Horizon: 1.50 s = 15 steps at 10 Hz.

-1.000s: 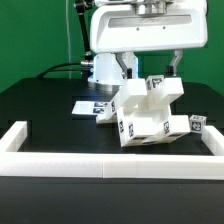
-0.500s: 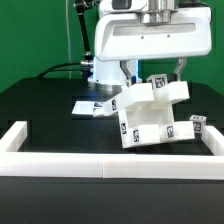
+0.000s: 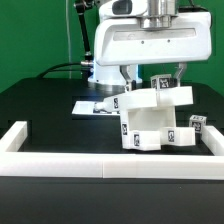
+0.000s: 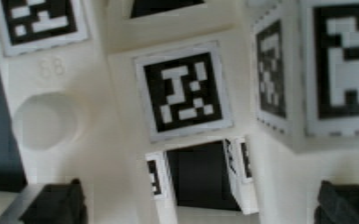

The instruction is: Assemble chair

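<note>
Chair (image 3: 150, 118): chunky white cluster of tagged blocks, centre-right of the exterior frame, on the black counter (image 3: 45, 105). It stands slightly tilted, lower blocks resting on the counter, upper slab jutting toward frame right. Likely parked there so the arm can reach it from above for the next join; that is a judgement, not something seen.

White border rail (image 3: 60, 162) runs across the lower frame, with a short return at lower left. The chair sits just behind it, near frame right. Probably a backstop to brace parts against.

The marker board (image 3: 90, 106) lies flat on the counter at frame centre-left, just beside the chair's rear edge, partly hidden by it.

Gripper (image 3: 150, 75): directly above the chair, dark fingers flanking the top slab on either side. Jaws spread wide, nothing clamped. Whether a finger touches the slab I cannot tell. Wrist view is filled with tagged white chair faces at close range; dark fingertips (image 4: 55, 198) show at the lower frame edge, apart, with empty space between.
</note>
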Each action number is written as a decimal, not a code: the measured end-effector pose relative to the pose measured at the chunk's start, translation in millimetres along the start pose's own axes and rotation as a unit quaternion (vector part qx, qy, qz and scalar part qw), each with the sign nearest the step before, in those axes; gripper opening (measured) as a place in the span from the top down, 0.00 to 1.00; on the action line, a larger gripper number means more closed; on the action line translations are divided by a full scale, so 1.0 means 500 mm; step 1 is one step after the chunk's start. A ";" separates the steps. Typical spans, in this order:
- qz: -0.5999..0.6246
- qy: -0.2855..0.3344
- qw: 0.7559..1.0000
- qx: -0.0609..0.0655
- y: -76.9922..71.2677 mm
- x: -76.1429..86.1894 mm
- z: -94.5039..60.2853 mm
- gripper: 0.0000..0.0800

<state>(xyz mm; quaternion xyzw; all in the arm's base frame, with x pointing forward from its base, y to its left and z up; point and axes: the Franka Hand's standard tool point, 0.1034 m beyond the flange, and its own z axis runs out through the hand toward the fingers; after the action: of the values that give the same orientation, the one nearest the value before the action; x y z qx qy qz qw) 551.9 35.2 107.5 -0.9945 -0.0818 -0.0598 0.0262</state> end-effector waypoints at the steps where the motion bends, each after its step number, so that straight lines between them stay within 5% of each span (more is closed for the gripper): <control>1: -0.004 0.004 1.000 0.000 -0.006 0.015 0.004 0.19; 8: -0.016 0.053 0.998 -0.014 -0.021 0.103 0.028 0.19; 11: -0.014 0.053 0.998 -0.014 -0.019 0.100 0.012 0.19; 15: 0.036 0.054 0.998 -0.004 -0.024 0.047 -0.072 0.19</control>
<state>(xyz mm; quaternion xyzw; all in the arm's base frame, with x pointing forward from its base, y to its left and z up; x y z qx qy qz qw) 568.6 48.6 146.6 -0.9922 -0.0443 -0.1132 0.0284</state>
